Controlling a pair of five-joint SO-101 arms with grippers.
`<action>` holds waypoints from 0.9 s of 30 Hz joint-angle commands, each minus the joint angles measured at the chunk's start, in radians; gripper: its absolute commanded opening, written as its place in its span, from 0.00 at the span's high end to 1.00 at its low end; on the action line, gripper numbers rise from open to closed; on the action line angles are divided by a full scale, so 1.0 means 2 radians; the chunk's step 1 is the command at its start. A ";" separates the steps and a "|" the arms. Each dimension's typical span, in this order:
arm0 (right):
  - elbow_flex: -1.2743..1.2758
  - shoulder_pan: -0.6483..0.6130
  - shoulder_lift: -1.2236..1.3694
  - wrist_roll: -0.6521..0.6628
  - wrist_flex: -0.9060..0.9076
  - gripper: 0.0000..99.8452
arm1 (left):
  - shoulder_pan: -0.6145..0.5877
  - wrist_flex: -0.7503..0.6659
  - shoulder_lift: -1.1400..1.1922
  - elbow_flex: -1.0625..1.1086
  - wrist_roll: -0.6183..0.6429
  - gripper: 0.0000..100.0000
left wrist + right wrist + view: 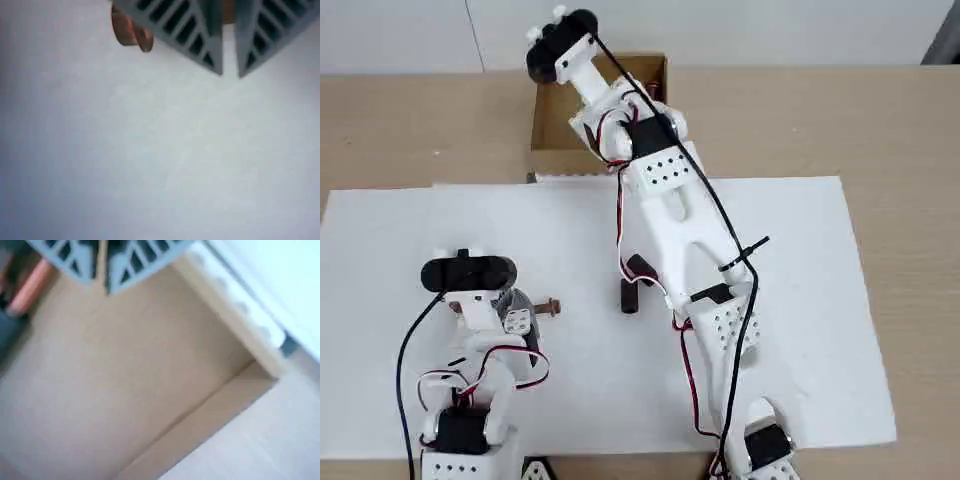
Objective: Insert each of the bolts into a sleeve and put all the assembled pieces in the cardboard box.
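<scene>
My left gripper point(520, 314) sits low over the white paper, shut on a copper bolt point(550, 306) that sticks out sideways. In the left wrist view the bolt's head point(131, 31) shows beside the nearly touching grey fingertips point(212, 52). A black sleeve point(629, 298) lies on the paper a little right of the bolt. My right gripper point(603, 128) hangs inside the cardboard box point(545, 150), shut with nothing in it point(100, 287). An assembled piece, an orange bolt point(31, 286) in a dark sleeve point(7, 327), lies on the box floor close to it.
The white paper sheet point(800, 300) covers most of the wooden table point(900, 120). The right arm point(680, 220) stretches across the paper's middle to the box at the back. A box wall point(210, 410) rises near the right gripper.
</scene>
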 commanded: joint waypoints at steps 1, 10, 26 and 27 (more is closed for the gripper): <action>-0.061 -0.003 -0.048 -0.017 0.064 1.00 | -0.002 -0.001 -0.002 -0.002 -0.002 0.99; -0.200 -0.003 -0.055 -0.023 0.259 1.00 | -0.002 -0.001 -0.002 -0.002 -0.002 0.99; -0.226 -0.003 -0.102 -0.050 0.268 1.00 | -0.002 -0.002 -0.002 -0.002 -0.002 0.99; -0.226 -0.003 -0.105 -0.050 0.269 1.00 | -0.002 -0.002 -0.002 -0.002 -0.002 0.99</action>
